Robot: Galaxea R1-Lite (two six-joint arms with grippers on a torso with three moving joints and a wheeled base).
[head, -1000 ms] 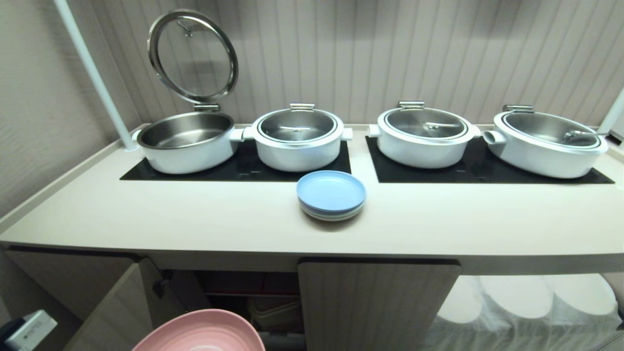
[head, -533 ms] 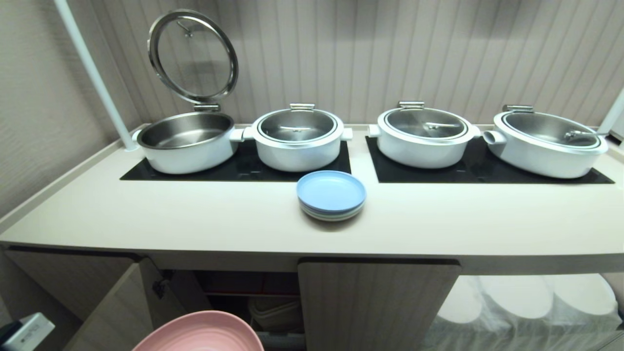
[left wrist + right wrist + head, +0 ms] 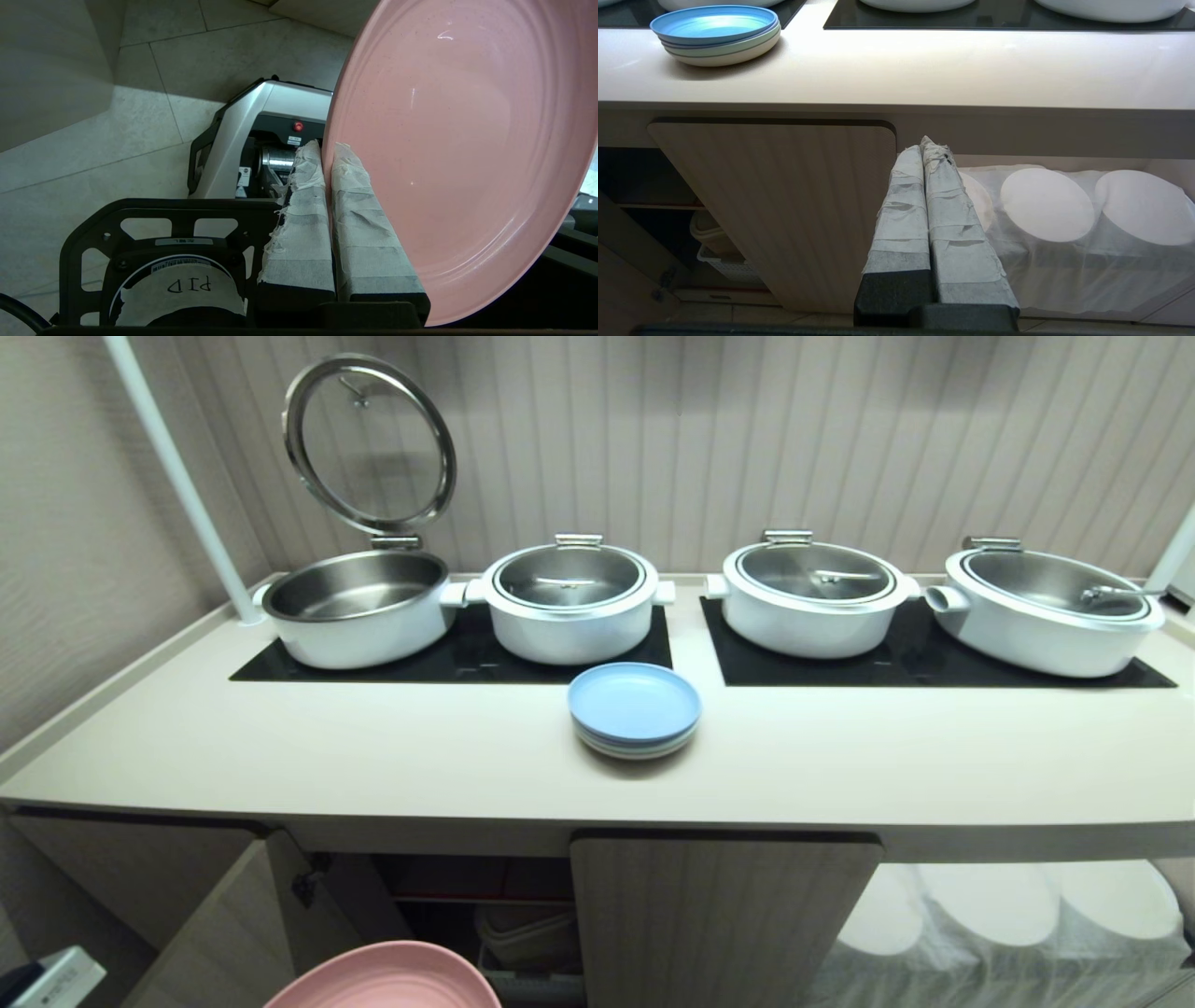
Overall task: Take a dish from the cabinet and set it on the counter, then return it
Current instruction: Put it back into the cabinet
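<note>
Head view: the counter [image 3: 373, 756] carries four white pots on two black cooktop panels [image 3: 448, 658]. The far-left pot [image 3: 359, 607] has its glass lid [image 3: 371, 445] raised; the other three are covered. A blue-topped stack of plates [image 3: 635, 709] sits near the front edge, at mid-length. Below, the cabinet [image 3: 719, 915] has its left door [image 3: 233, 933] swung open and its right door shut. The pink dish [image 3: 383, 978] shows at the bottom of the picture, in front of the open compartment.

Left wrist view: the left gripper [image 3: 327, 161] has its taped fingers [image 3: 303, 224] pinched on the rim of the dish [image 3: 458, 140], which is tilted on edge above the tiled floor [image 3: 140, 116].

Right wrist view: the right gripper [image 3: 926, 148] faces the shut door [image 3: 784, 196], fingers [image 3: 901, 219] pressed together and empty. White-draped plates [image 3: 1045, 205] fill the recess beside it.
</note>
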